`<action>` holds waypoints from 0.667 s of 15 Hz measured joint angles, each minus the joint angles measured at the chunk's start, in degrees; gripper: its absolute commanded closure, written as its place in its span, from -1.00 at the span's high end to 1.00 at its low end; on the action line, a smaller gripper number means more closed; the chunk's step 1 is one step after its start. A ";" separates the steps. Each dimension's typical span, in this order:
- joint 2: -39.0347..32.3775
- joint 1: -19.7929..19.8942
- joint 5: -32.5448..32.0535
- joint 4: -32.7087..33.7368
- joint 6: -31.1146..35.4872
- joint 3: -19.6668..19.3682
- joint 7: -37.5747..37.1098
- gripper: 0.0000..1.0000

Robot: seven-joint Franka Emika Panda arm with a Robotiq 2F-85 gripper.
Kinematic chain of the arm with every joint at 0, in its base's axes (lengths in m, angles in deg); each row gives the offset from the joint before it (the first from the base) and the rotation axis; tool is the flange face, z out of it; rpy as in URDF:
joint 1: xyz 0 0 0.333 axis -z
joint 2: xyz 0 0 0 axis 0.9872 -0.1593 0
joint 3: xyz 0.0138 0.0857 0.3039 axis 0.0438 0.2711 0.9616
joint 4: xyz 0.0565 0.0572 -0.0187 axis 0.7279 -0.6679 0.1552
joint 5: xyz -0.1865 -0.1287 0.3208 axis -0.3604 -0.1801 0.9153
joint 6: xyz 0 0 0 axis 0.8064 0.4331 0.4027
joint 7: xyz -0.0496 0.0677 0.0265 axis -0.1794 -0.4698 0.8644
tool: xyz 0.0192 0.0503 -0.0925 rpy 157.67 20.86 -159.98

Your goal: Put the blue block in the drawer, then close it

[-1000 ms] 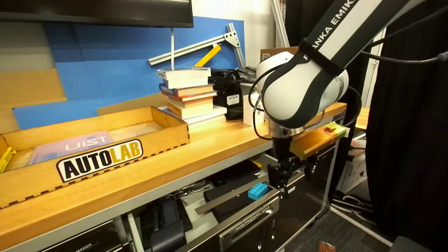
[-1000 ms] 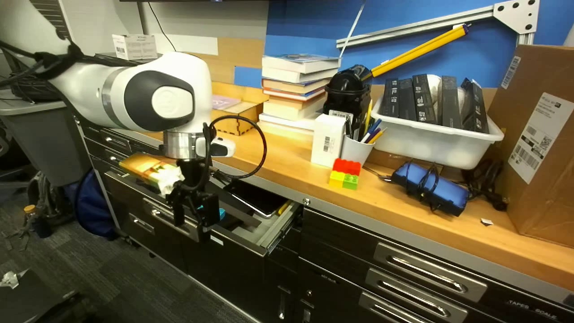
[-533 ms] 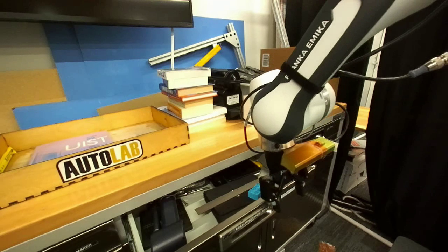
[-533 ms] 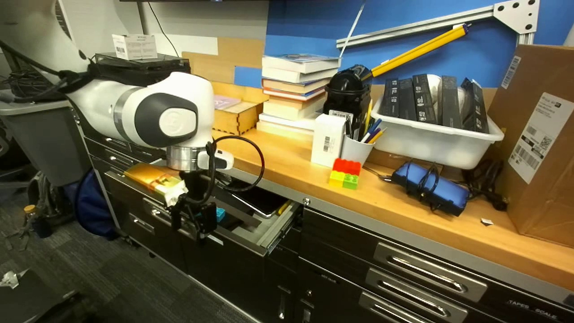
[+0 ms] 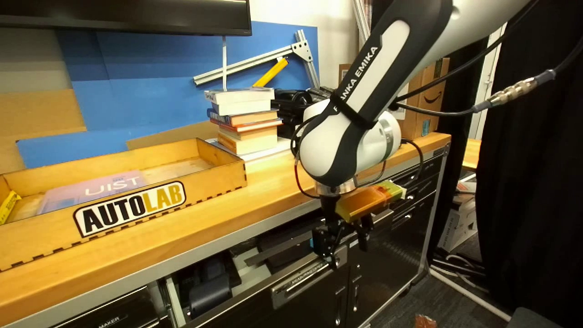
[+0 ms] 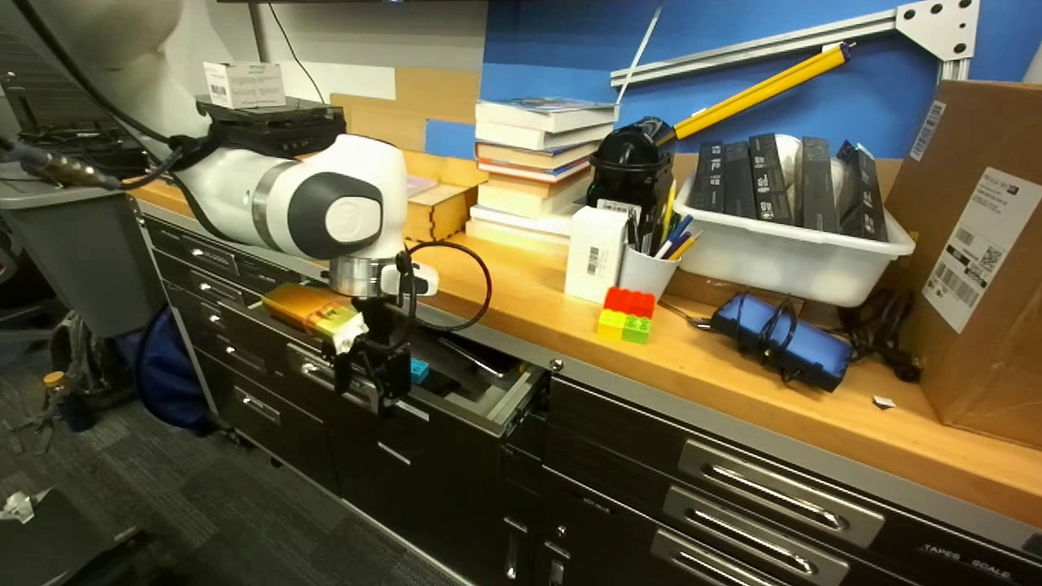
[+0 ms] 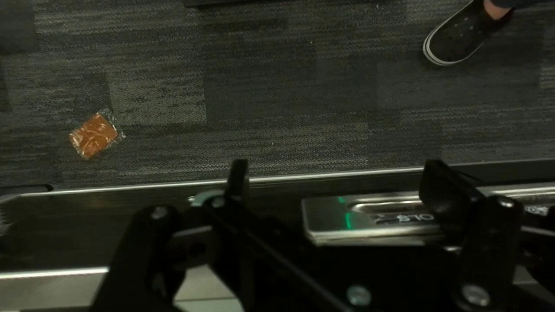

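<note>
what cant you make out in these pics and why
Label: middle covered by the pincer in the wrist view.
Blue block: partly behind the pincer in both exterior views.
Drawer: back end hidden by the benchtop in both exterior views.
Who wears the shoe: cut off by the wrist view's top edge.
Whether the pincer touches the drawer: unclear, they overlap in every view.

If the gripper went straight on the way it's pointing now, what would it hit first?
Likely the silver handle of the drawer: one finger overlaps it in the wrist view. Depth is unclear; the gripper may instead pass it toward the carpet.
</note>
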 measured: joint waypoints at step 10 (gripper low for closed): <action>-10.71 -2.82 0.03 15.61 1.80 0.36 -1.77 1.00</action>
